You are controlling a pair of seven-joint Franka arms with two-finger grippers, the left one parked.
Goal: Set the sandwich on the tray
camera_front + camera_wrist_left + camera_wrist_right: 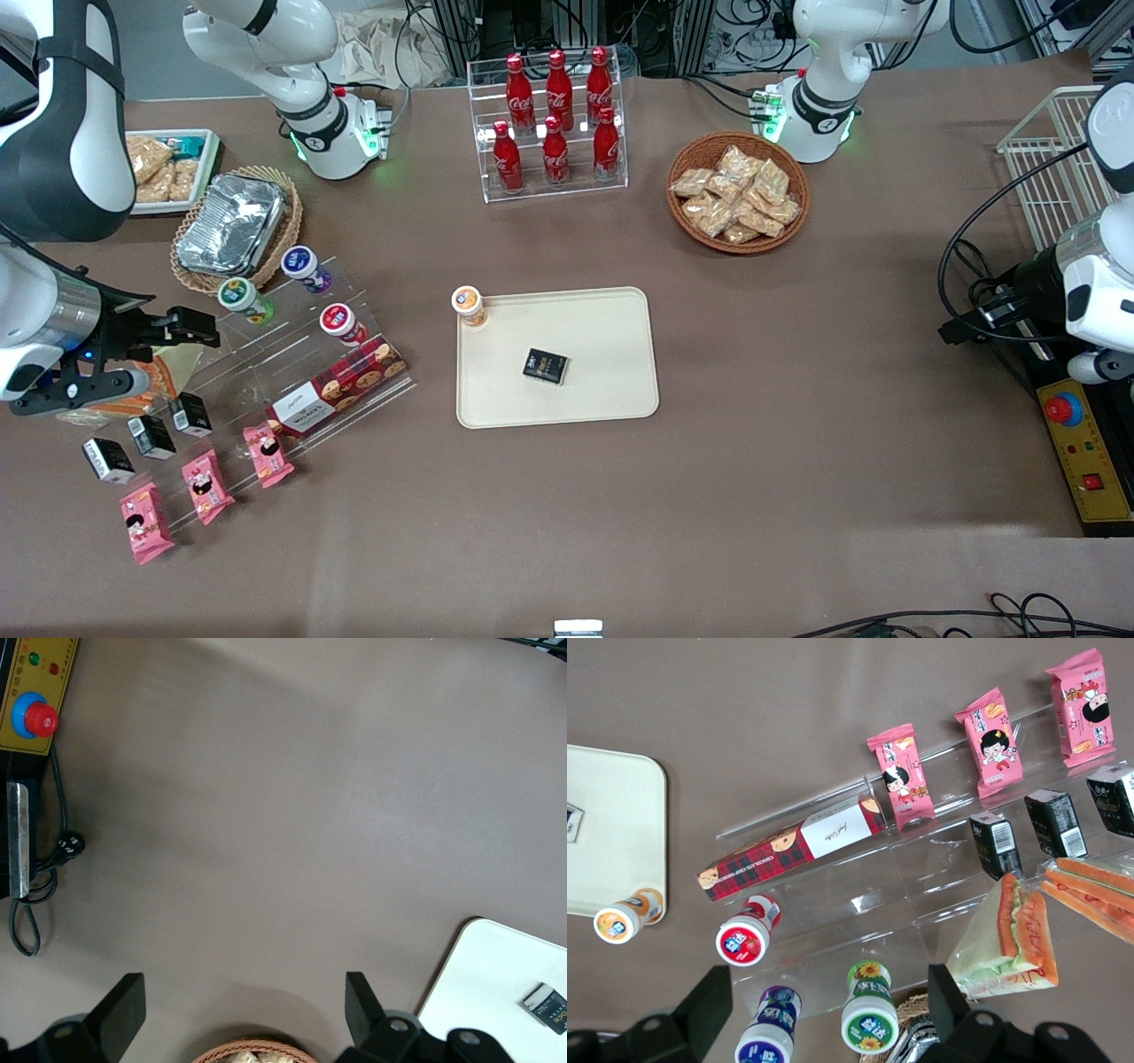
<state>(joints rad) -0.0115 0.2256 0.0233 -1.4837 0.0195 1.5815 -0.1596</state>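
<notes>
A wedge sandwich (pixel 1005 943) of white bread with orange and green filling, in clear wrap, stands on the clear stepped stand, close to one finger. A second, similar wedge (pixel 1094 895) lies next to it. In the front view both are mostly hidden under the arm; a bit of the wrap (pixel 168 370) shows. My right gripper (pixel 828 1010) is open and empty, hovering over the stand's green-lid bottle (pixel 870 1020) and purple-lid bottle (pixel 769 1038); it shows in the front view (pixel 197 328) too. The cream tray (pixel 620 390) lies mid-table and holds a small black box (pixel 545 366).
An orange-lid bottle (pixel 468 306) stands on the tray's corner. The clear stand (pixel 292 354) holds a red-lid bottle (pixel 341 322), a cookie box (pixel 337 385), pink snack packs (pixel 206 486) and black boxes (pixel 152 436). A foil pan (pixel 230 223) sits in a wicker basket.
</notes>
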